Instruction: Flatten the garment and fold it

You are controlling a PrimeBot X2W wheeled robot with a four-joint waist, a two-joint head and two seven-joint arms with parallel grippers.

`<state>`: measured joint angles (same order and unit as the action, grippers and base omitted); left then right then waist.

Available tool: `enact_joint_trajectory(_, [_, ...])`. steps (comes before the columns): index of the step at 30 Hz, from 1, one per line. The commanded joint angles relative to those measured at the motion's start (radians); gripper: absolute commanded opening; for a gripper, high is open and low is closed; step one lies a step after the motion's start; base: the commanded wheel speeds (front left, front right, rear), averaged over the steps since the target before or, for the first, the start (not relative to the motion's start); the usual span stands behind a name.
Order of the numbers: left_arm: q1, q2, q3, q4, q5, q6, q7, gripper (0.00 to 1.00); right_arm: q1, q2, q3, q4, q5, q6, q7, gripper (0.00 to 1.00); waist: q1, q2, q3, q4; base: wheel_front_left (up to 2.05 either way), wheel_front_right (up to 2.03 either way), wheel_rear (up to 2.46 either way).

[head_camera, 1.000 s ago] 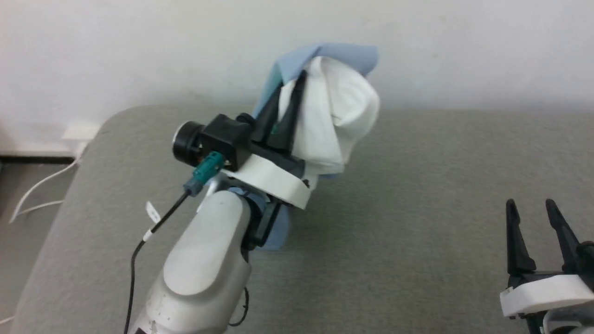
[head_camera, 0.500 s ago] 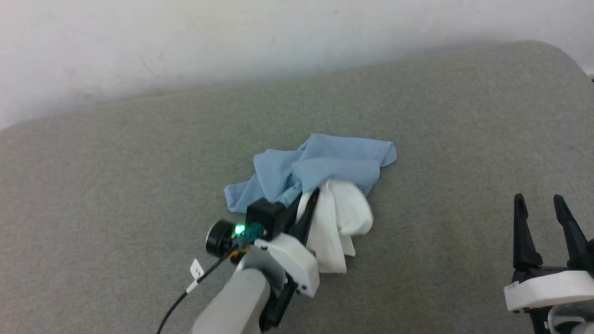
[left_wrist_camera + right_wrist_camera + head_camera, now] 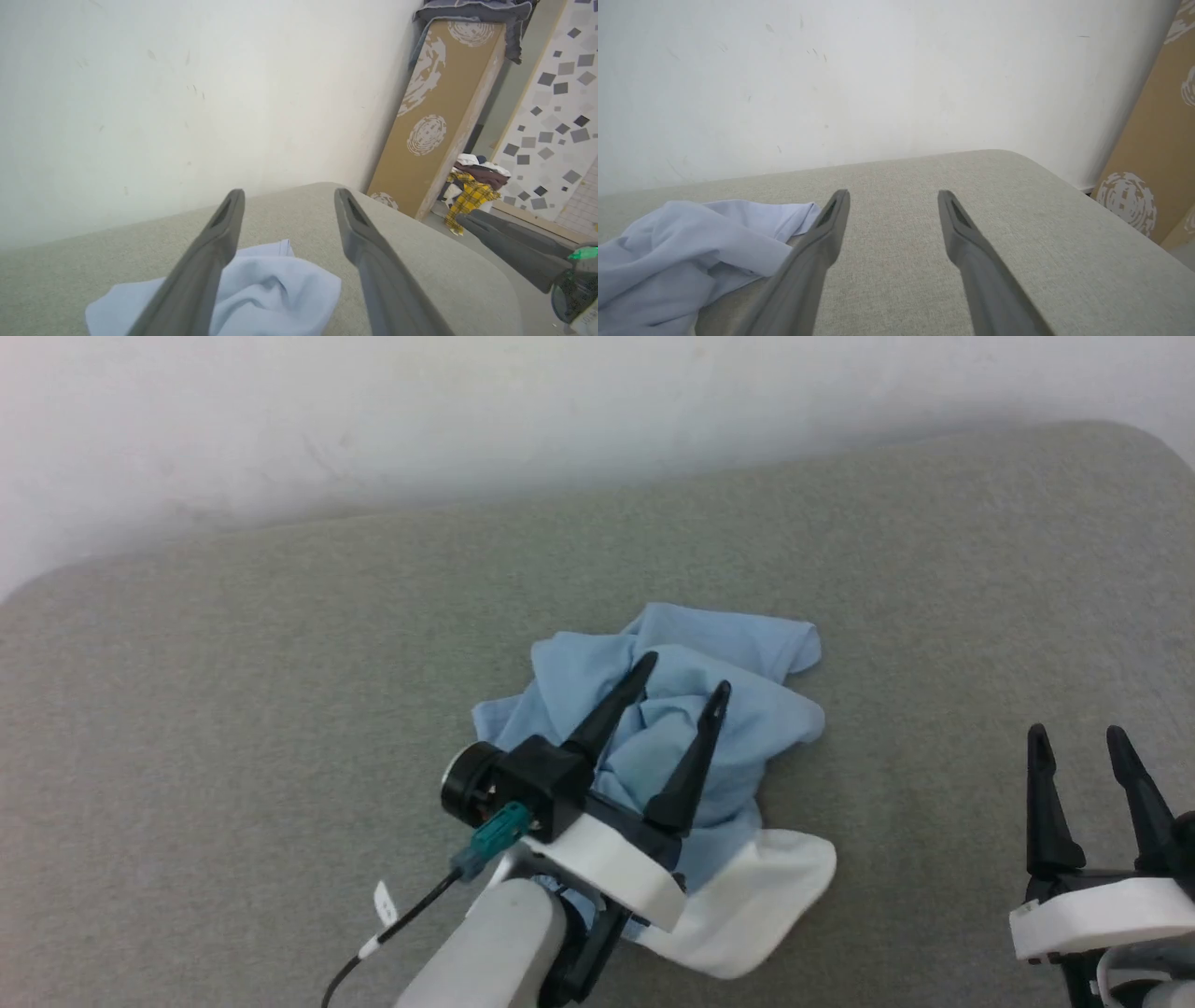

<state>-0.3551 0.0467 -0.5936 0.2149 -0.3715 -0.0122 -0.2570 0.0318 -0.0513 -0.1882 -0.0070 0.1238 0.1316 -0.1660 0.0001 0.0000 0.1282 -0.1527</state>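
Note:
The garment point(image 3: 738, 709) lies crumpled in a heap on the grey cushioned surface point(image 3: 233, 709), light blue with its white collar point(image 3: 756, 915) spread at the near side. My left gripper point(image 3: 680, 677) hovers over the heap, open, with nothing between its fingers. In the left wrist view the garment point(image 3: 275, 289) sits below that gripper point(image 3: 289, 198). My right gripper point(image 3: 1074, 737) stands open at the lower right, apart from the cloth. In the right wrist view the garment point(image 3: 691, 247) lies to the left of the open gripper point(image 3: 893, 196).
A white wall point(image 3: 467, 411) runs along the far edge of the surface. In the left wrist view a tall brown patterned board point(image 3: 439, 107) leans at the right, with a pile of clothes point(image 3: 472, 186) on the floor beside it.
My left gripper has opened and let go of the garment, which now lies on the surface with the collar spread toward me. A second ago it was held up high. The head camera has moved.

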Motion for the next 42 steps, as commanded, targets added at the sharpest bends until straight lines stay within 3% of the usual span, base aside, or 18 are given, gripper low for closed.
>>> enact_joint_trajectory(1, [0.034,0.004,0.020,-0.025,0.018,0.012,-0.004,1.00,0.004,0.001,0.000,-0.006,-0.004,-0.001,0.004,1.00,-0.0001,0.0000,-0.040,0.045,0.00,0.00,0.00])
enact_joint_trajectory(10, [0.134,0.015,0.225,-0.093,0.073,0.069,-0.005,1.00,0.037,0.001,0.002,-0.027,-0.008,-0.001,0.025,1.00,-0.0001,0.0000,-0.082,0.092,0.00,0.00,0.00])
enact_joint_trajectory(16, [0.237,0.054,0.388,-0.092,0.063,0.110,-0.005,1.00,0.059,0.001,0.009,-0.039,-0.010,-0.001,0.035,1.00,-0.0001,0.0000,-0.108,0.101,0.00,0.00,0.00])
enact_joint_trajectory(22, [0.336,0.089,0.495,-0.091,0.052,0.123,-0.005,1.00,0.083,0.001,0.027,-0.050,-0.010,-0.001,0.048,1.00,-0.0001,0.0000,-0.128,0.106,0.00,0.00,0.00])
enact_joint_trajectory(32, [0.391,0.073,0.527,-0.118,0.050,0.119,-0.005,1.00,0.063,0.001,0.039,-0.024,0.018,-0.001,0.077,1.00,-0.0001,0.0000,-0.114,0.118,0.00,0.00,0.00])
enact_joint_trajectory(37, [0.361,0.054,0.524,-0.129,0.055,0.112,-0.005,1.00,-0.065,0.001,0.064,0.103,0.041,-0.001,0.124,1.00,-0.0001,0.0000,-0.073,0.130,0.00,0.00,0.00])
enact_joint_trajectory(42, [0.317,0.037,0.512,-0.149,0.070,0.101,-0.005,1.00,-0.265,-0.042,0.089,0.284,0.094,-0.001,0.267,1.00,-0.0001,0.0000,-0.022,0.157,0.00,0.00,0.00])
